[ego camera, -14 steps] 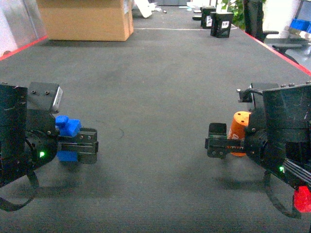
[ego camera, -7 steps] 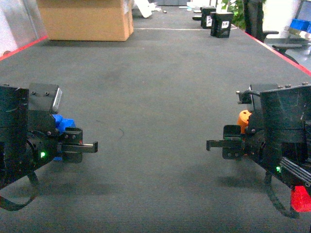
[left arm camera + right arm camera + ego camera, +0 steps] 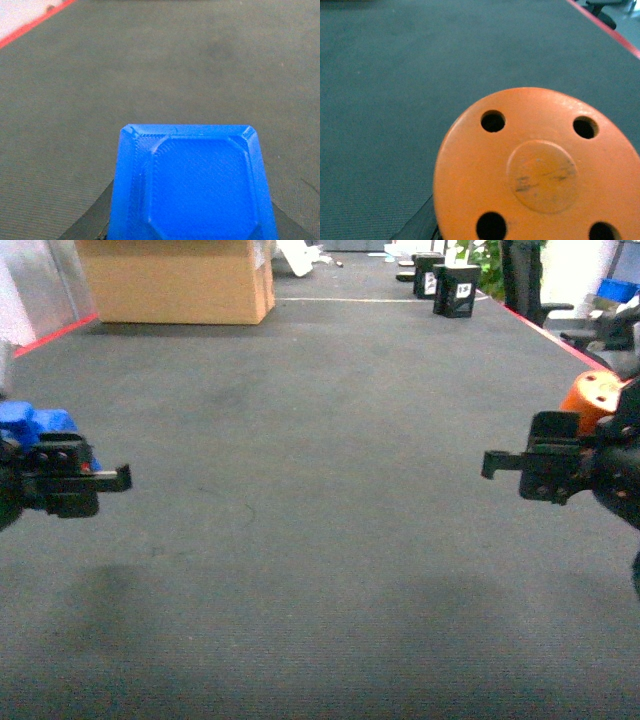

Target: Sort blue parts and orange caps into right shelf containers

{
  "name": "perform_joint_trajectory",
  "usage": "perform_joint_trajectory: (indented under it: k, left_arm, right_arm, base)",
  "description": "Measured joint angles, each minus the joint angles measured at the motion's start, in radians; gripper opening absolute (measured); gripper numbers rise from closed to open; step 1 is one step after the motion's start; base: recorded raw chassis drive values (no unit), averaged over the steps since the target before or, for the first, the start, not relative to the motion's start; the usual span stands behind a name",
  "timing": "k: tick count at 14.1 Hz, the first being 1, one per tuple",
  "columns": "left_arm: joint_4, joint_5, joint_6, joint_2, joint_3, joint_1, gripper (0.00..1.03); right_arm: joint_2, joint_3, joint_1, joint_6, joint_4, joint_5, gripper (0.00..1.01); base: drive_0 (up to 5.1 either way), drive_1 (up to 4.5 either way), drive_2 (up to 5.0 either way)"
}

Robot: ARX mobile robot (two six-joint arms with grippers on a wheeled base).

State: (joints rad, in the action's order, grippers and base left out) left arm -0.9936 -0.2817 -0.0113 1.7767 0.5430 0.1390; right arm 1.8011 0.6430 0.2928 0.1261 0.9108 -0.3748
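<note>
I carry one piece in each arm. My left gripper, at the left edge of the head view, is closed on a blue part; in the left wrist view this part fills the lower middle of the frame, flat face toward the camera. My right gripper, at the right edge of the head view, is closed on an orange cap; the right wrist view shows its round face with small holes in the lower right of the frame. Both pieces are lifted above the dark floor mat.

I judge the step to be the carrying, between pick-up and drop. A blue crate shows only as a small patch in the upper right corner of the head view, well apart from me. A cardboard box stands at the upper left; it is not my target.

The next move calls for turning toward the right side, bringing the crates fully into view, then holding each piece over its own crate before opening.
</note>
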Motion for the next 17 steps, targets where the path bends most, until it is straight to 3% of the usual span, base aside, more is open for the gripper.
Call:
perform_joint_trajectory:
  k: [2,4,5,7,8,11,14,15,16,17]
  left_arm:
    - [-0.051,-0.043,0.020,-0.167,-0.086,-0.013,0.43]
    - [-0.037,-0.147,0.021,-0.475,-0.210,-0.009,0.43]
    - [-0.017,-0.207,0.042,-0.617,-0.260,0.007,0.43]
    - [0.066,-0.291,0.078,-0.835,-0.324,0.043,0.43]
    - [0.167,-0.356,0.100,-1.012,-0.360,0.090,0.43]
    - [0.333,-0.425,0.129,-1.256,-0.370,0.180,0.43]
    - [0.339,-0.428,0.138,-1.257,-0.368,0.184,0.43]
    - [0.491,-0.340,0.116,-1.288,-0.338,0.154,0.43]
    - [0.711,-0.093,0.071,-1.366,-0.311,0.058,0.43]
    - [0.807,0.026,0.041,-1.412,-0.325,0.018,0.43]
  right_arm:
    - [-0.195,-0.110,0.002,-0.038,0.010,-0.029,0.45]
    - [-0.550,-0.253,0.040,-0.111,-0.063,-0.105,0.45]
    - [-0.716,-0.304,0.062,-0.131,-0.124,-0.143,0.45]
    - [-0.961,-0.356,0.105,-0.155,-0.230,-0.212,0.45]
    - [-1.131,-0.398,0.149,-0.168,-0.316,-0.271,0.45]
    - [-1.291,-0.429,0.185,-0.204,-0.369,-0.349,0.45]
    - [-1.288,-0.429,0.185,-0.220,-0.378,-0.343,0.45]
    - [-1.312,-0.406,0.163,-0.204,-0.506,-0.274,0.45]
    - [-1.383,-0.400,0.072,-0.168,-0.697,-0.065,0.45]
    - [-1.427,-0.427,0.015,-0.151,-0.748,0.024,0.45]
  base:
    - [0.0,0.00,0.0]
    - [0.0,0.00,0.0]
    - [0.0,0.00,0.0]
    - [0.0,0.00,0.0]
    - [0.0,0.00,0.0]
    - [0.0,0.00,0.0]
    - [0.0,0.00,0.0]
    - [0.0,0.00,0.0]
    - [0.0,0.00,0.0]
    - [0.0,0.00,0.0]
